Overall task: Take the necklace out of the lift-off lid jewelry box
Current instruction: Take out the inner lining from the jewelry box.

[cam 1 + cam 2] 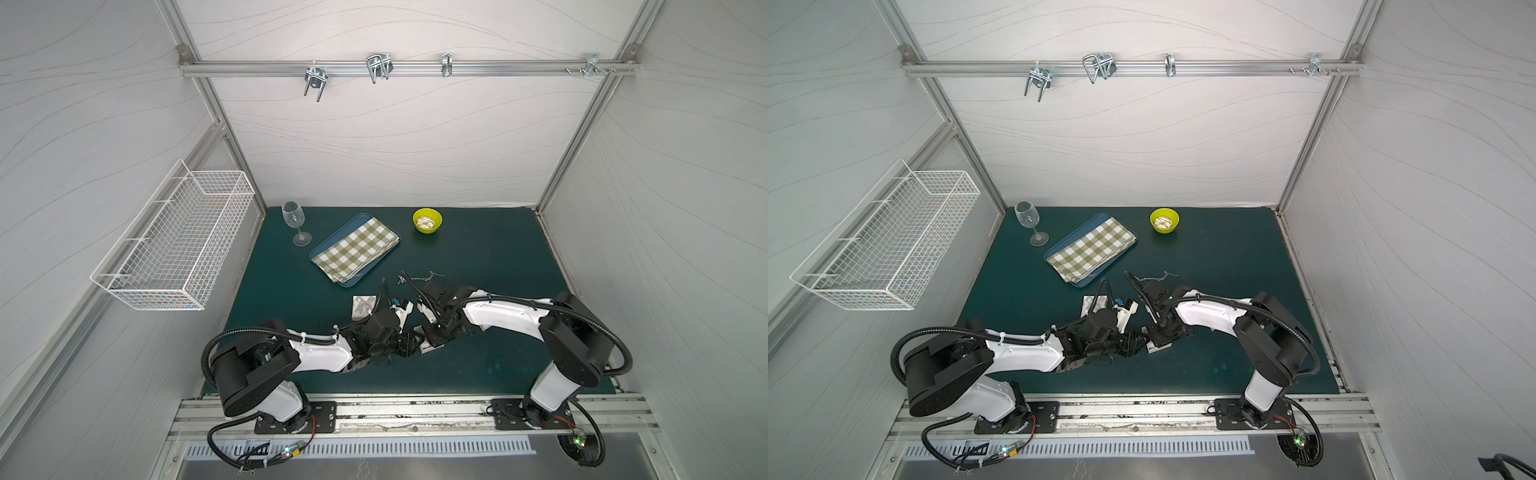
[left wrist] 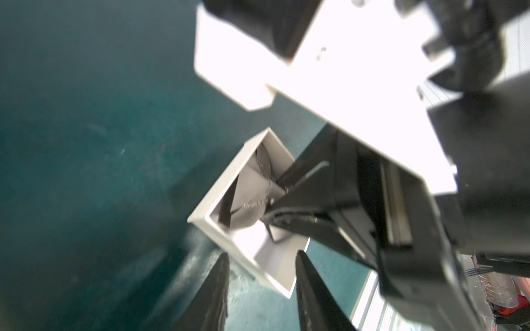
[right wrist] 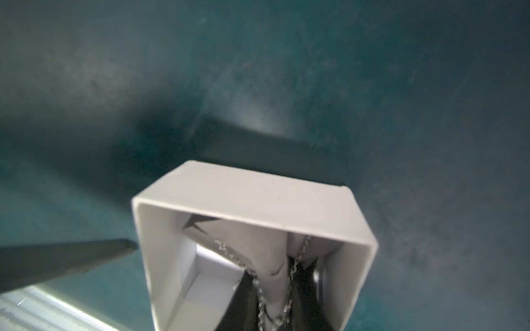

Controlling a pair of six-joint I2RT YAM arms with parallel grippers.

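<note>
Inside the open white jewelry box point(image 3: 252, 195) on the surface point(image 3: 430, 86), the right hand point(image 2: 276, 197) pinches the necklace chain point(image 3: 259, 295) beside its grey insert point(image 3: 272, 252), so a slow, straight lift suits best while the left hand point(image 2: 262, 253), fingers straddling a box corner, grip uncertain, steadies it.

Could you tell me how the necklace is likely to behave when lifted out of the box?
The necklace is a thin chain draped over the grey insert, so it will probably hang limp. Its fine links could snag on the insert. The box looks like light card and may lift with it.
</note>
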